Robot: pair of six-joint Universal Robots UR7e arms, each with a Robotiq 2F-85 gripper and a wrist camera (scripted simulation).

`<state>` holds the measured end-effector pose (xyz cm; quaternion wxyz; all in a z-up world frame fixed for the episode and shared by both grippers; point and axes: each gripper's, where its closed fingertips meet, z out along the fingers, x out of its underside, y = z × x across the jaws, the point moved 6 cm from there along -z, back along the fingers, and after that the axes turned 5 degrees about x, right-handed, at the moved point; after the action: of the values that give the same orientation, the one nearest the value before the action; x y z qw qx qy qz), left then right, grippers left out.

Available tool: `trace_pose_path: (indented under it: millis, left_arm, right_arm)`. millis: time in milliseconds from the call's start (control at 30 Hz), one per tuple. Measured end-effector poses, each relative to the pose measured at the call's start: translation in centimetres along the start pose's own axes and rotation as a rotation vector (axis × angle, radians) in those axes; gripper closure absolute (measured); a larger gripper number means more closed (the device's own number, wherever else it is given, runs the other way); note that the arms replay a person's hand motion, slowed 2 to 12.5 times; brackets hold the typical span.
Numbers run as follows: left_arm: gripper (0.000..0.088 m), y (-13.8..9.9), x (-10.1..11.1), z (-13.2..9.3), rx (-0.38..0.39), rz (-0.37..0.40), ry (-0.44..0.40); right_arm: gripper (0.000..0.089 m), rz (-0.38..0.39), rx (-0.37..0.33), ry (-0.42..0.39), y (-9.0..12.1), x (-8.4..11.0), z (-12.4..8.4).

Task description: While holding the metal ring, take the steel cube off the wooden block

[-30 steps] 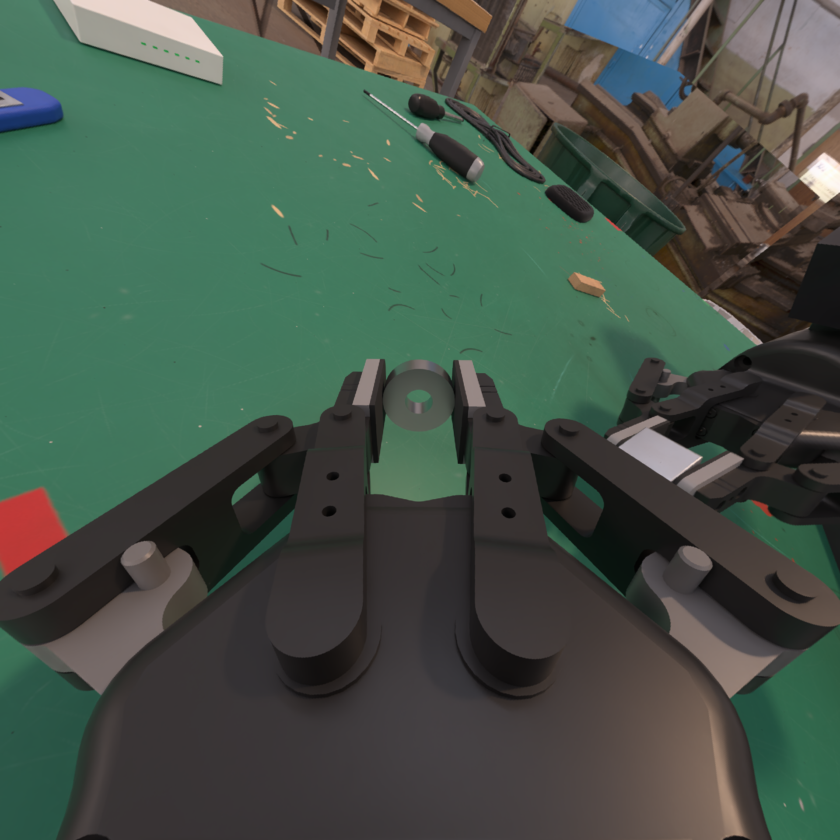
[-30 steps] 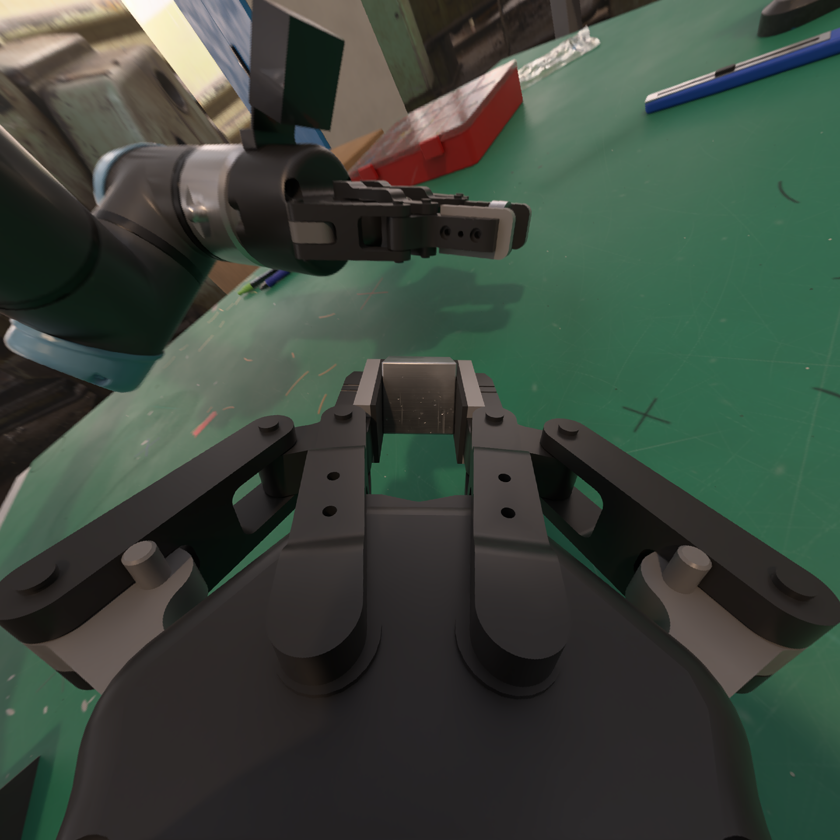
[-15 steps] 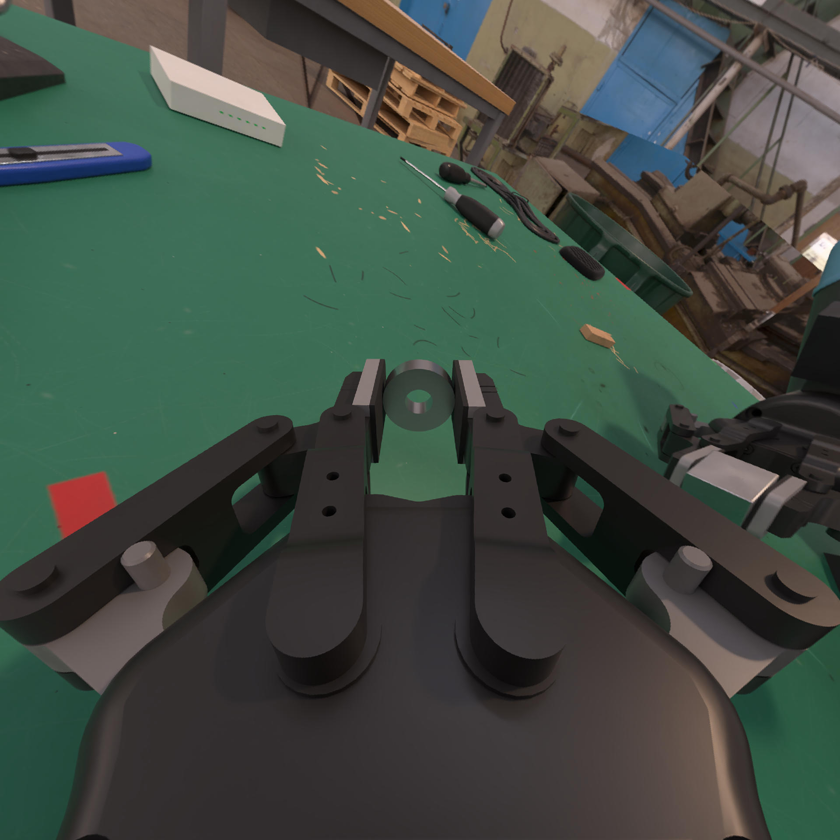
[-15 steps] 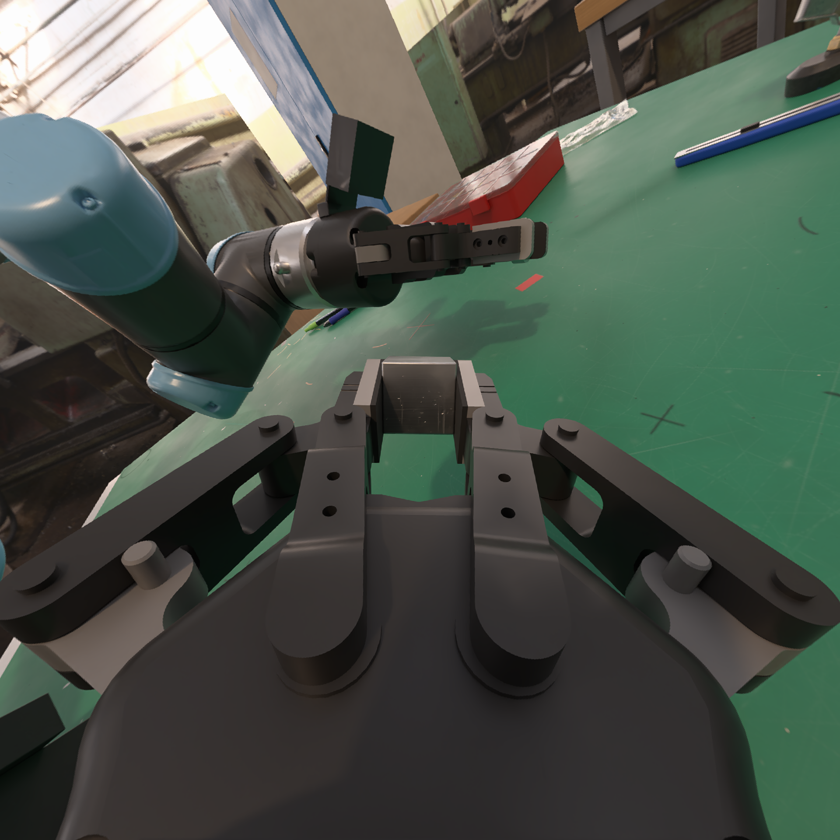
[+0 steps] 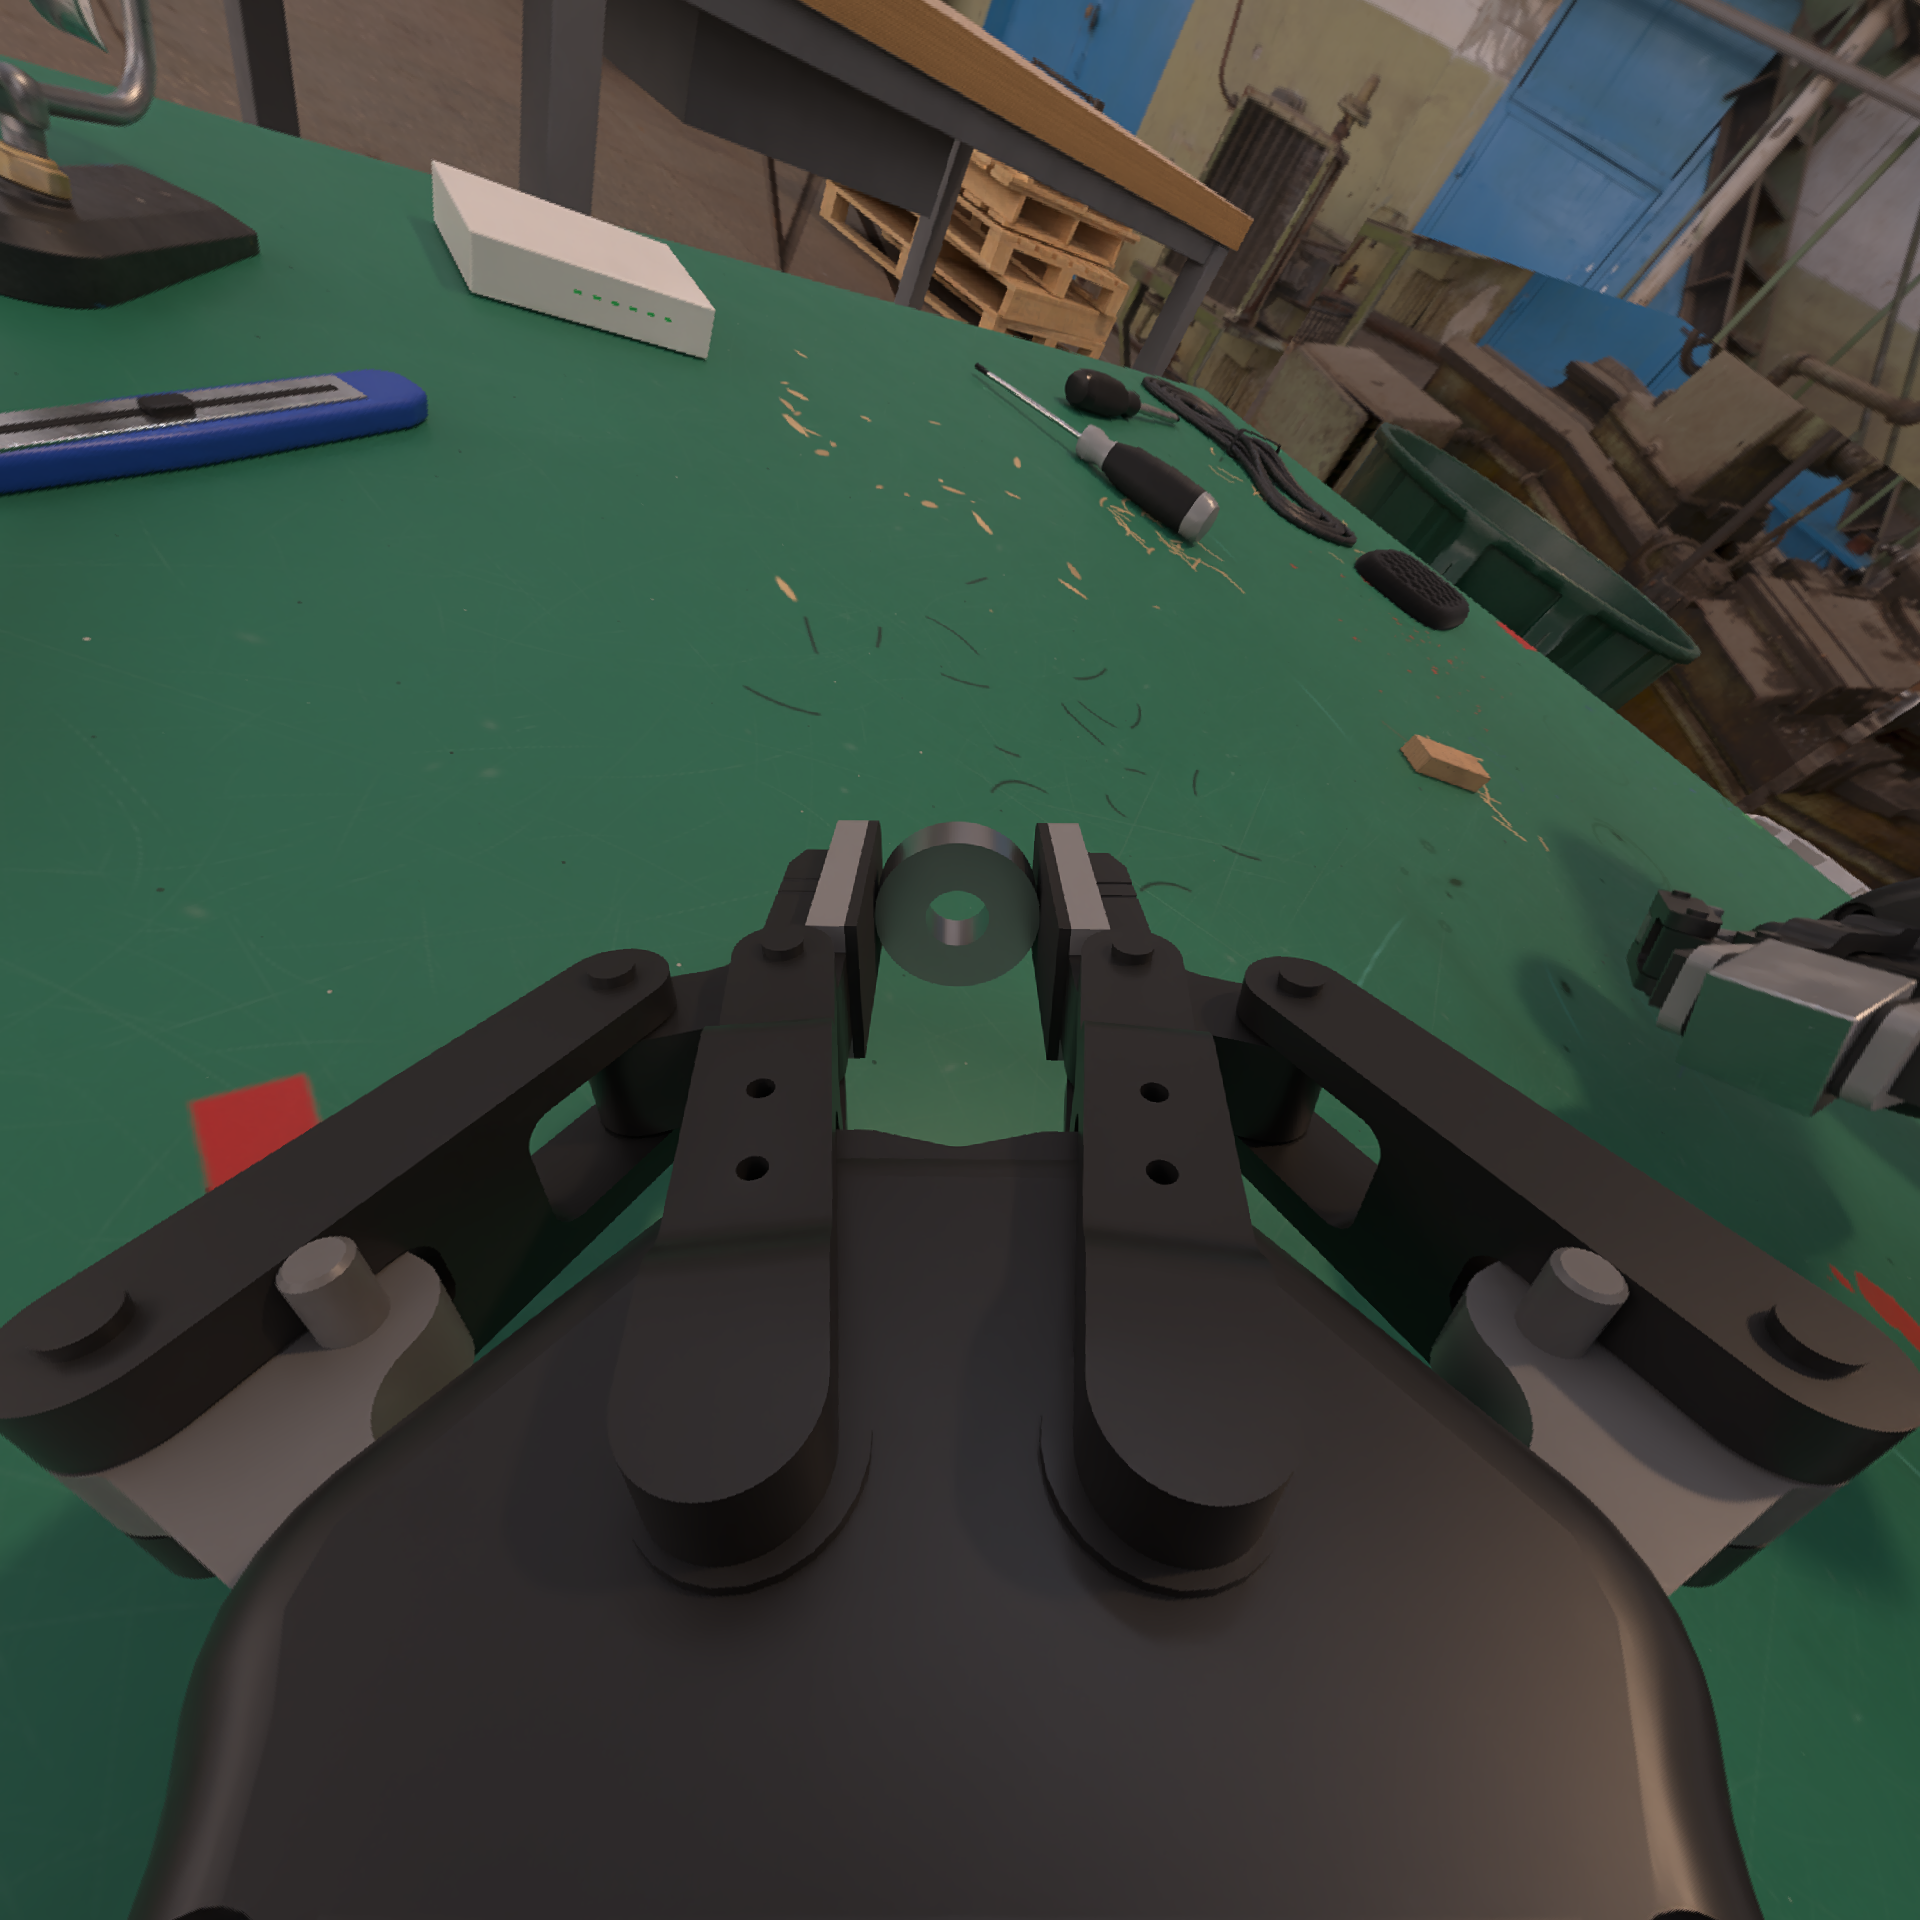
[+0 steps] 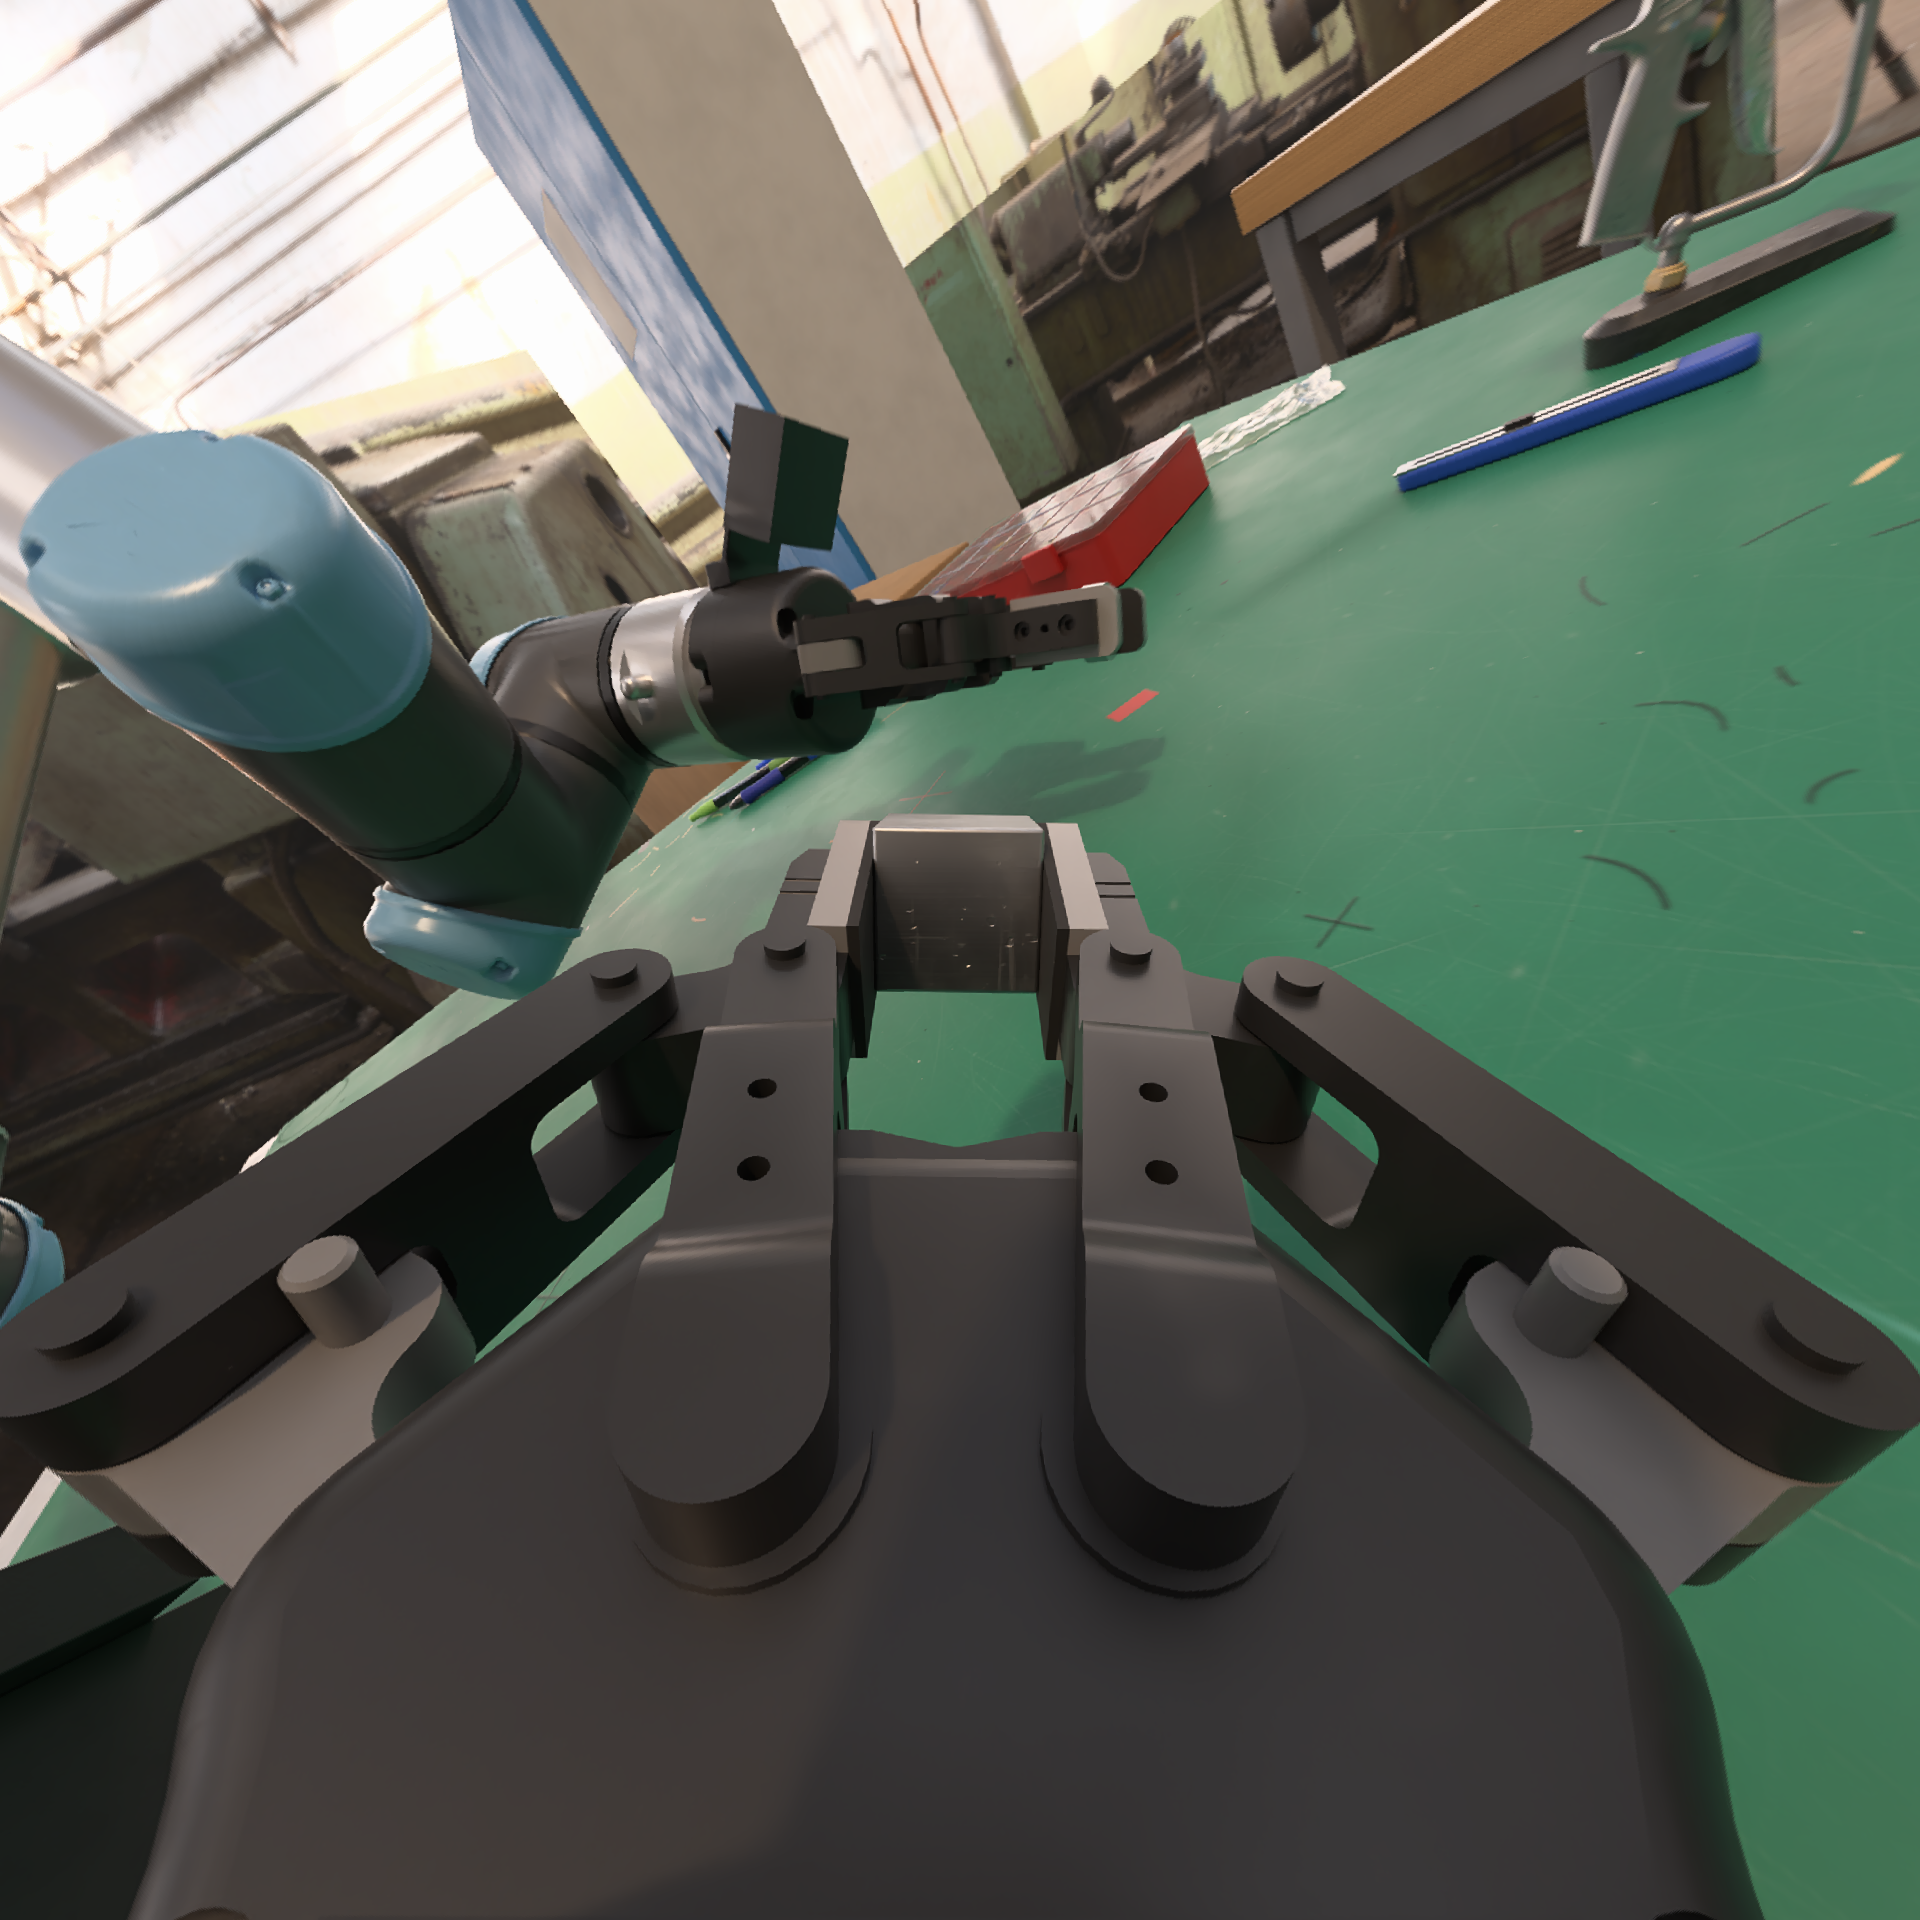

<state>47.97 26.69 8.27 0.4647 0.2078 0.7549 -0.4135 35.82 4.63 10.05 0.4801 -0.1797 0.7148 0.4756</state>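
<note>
The left pincer (image 5: 956,920) is clamped on the metal ring (image 5: 956,916), a thick grey washer-like disc with a small round hole, gripped by its rim and held in the air above the green table (image 5: 468,727). The right pincer (image 6: 956,914) is clamped on the steel cube (image 6: 956,904), a shiny block with flat, faintly scratched faces that fills the gap between the two pads; it too hangs clear of the table. No wooden block shows under the cube or anywhere near it, so the lift-off looks done, with the ring in grip as asked. What seems left, if anything, is setting the cube down. Toward the table's far edge lie a screwdriver (image 5: 1132,473) and a blue utility knife (image 5: 208,426), well apart from both pincers.
</note>
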Motion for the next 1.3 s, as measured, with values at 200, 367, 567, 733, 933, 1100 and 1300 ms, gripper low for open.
trace_pose_path:
  millis: [200,367,567,733,933,1100,1300]
  left_arm:
    - [0.0622,0.1,0.0,0.0,-0.007,-0.005,0.003]
    - [0.0622,0.2,0.0,-0.1,-0.019,-0.006,-0.006]
    - [0.0622,0.3,0.0,0.0,-0.031,-0.009,-0.001]
    - [0.0622,0.5,0.1,0.0,-0.042,-0.020,0.005]
    - [0.0622,0.7,0.1,0.1,-0.054,-0.031,0.011]
    - [0.0622,0.8,0.1,0.2,-0.061,-0.036,0.019]
    - [0.0622,0.8,0.2,0.2,-0.064,-0.041,0.022]
  right_arm:
    - [0.0638,0.020,0.010,-0.032,-0.9,-0.5,-1.4]
    - [0.0638,0.012,0.016,-0.008,-1.2,-0.4,-2.0]
    - [0.0638,0.021,0.004,0.018,-1.3,-0.3,-2.5]
    - [0.0638,0.033,-0.002,0.030,-1.6,-0.3,-3.1]
    - [0.0638,0.048,-0.006,0.036,-1.9,-0.3,-3.7]
    - [0.0638,0.060,-0.008,0.033,-2.1,-0.4,-4.0]
    - [0.0638,0.063,-0.010,0.032,-2.1,-0.4,-4.1]
